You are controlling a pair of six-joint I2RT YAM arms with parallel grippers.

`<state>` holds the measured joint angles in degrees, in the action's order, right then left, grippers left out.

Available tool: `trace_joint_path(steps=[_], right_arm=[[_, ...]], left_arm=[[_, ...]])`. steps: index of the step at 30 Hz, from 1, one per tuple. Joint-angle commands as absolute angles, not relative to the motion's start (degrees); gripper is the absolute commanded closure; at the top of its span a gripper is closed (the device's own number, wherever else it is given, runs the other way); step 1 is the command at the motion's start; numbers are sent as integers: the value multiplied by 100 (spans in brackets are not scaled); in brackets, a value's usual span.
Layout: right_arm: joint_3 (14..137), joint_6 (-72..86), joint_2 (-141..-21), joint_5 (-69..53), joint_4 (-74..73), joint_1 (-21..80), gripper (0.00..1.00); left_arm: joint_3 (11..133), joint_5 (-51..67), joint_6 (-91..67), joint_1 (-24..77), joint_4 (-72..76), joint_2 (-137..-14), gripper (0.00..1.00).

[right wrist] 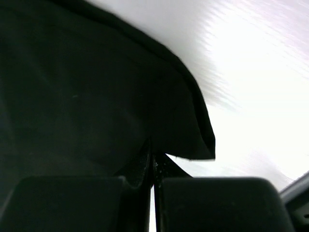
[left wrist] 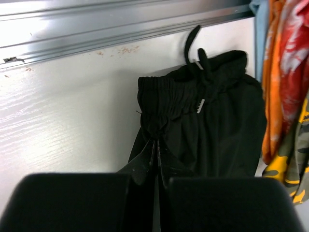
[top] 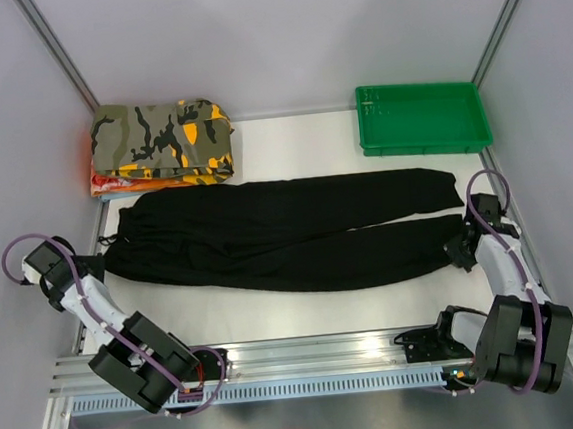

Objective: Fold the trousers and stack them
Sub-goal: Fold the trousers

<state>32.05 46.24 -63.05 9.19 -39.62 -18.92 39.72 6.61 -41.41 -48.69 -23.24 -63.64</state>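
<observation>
The black trousers [top: 288, 232] lie flat across the white table, waistband at the left, leg cuffs at the right, both legs side by side. My left gripper [top: 98, 261] is shut on the near corner of the elastic waistband [left wrist: 166, 94]; its jaws pinch the fabric in the left wrist view [left wrist: 158, 142]. My right gripper [top: 457, 247] is shut on the cuff of the near leg [right wrist: 193, 140], the jaws closed on the hem in the right wrist view [right wrist: 151, 157].
A folded camouflage garment [top: 163, 140] lies at the back left, over orange cloth, and shows at the right edge of the left wrist view [left wrist: 285, 96]. A green tray [top: 422, 117] stands at the back right. Aluminium rails border the table [top: 308, 348].
</observation>
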Motion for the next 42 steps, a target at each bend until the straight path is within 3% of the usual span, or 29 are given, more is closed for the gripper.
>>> trace_joint_path(steps=[1, 8, 20, 31, 42], right_arm=[[3472, 4588, -6283, 1099, -3560, -1583, 100], [3823, 4438, -6926, 843, -3208, -1494, 100], [4649, 4438, -5300, 1915, -4209, -1503, 100], [5133, 4483, -4869, 2452, -4781, -1187, 100], [5238, 4140, -5870, 1688, -3393, -1160, 100]], left_arm=[[4350, 519, -3824, -4913, -2504, -5951, 98], [4447, 132, -3727, -4896, -3102, -5256, 98], [5378, 27, -3999, -4825, -4139, -5230, 98], [6451, -1494, -4034, -4166, -5361, -4764, 98], [6451, -1073, -4200, -4131, -4650, -5387, 98]])
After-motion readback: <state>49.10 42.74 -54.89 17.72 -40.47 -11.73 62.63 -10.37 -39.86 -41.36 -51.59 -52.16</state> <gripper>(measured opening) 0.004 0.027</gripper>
